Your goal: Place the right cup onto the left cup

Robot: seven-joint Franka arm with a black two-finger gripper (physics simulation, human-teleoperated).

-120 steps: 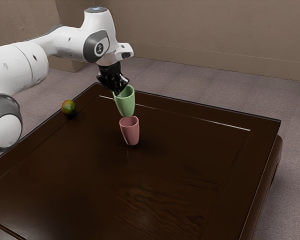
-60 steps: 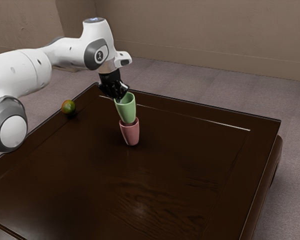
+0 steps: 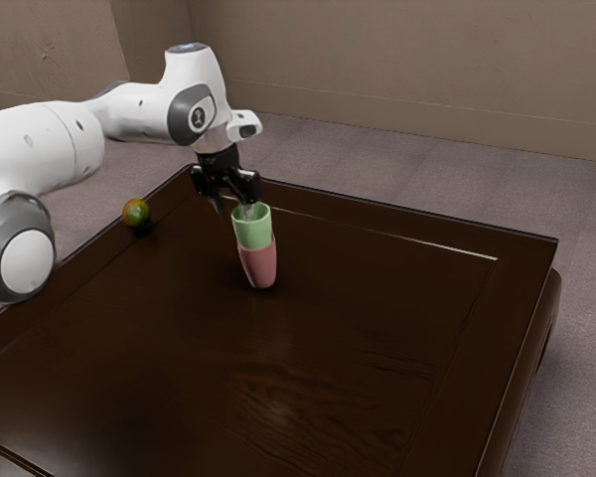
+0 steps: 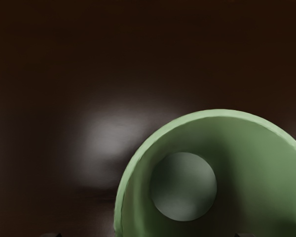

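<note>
My black gripper point(image 3: 232, 207) is open at the green cup's rim, one finger over the cup's mouth and the other outside it. The green cup point(image 3: 253, 231) stands nearly upright with its lower part inside the pink cup point(image 3: 259, 266), which rests on the table and hides the green cup's base. In the wrist view, the fingertips of the gripper point(image 4: 148, 235) barely show, wide apart, and the green cup point(image 4: 266, 163) lies below the hand, its round bottom visible inside.
A dark wooden table point(image 3: 377, 328) carries the cups. A small green-orange fruit point(image 3: 136, 213) sits near the table's edge, on the exterior view's left of the cups.
My hand has come down, and the green cup has gone from above the pink cup to inside it, straightening. The fingers have opened and let go of its rim.
</note>
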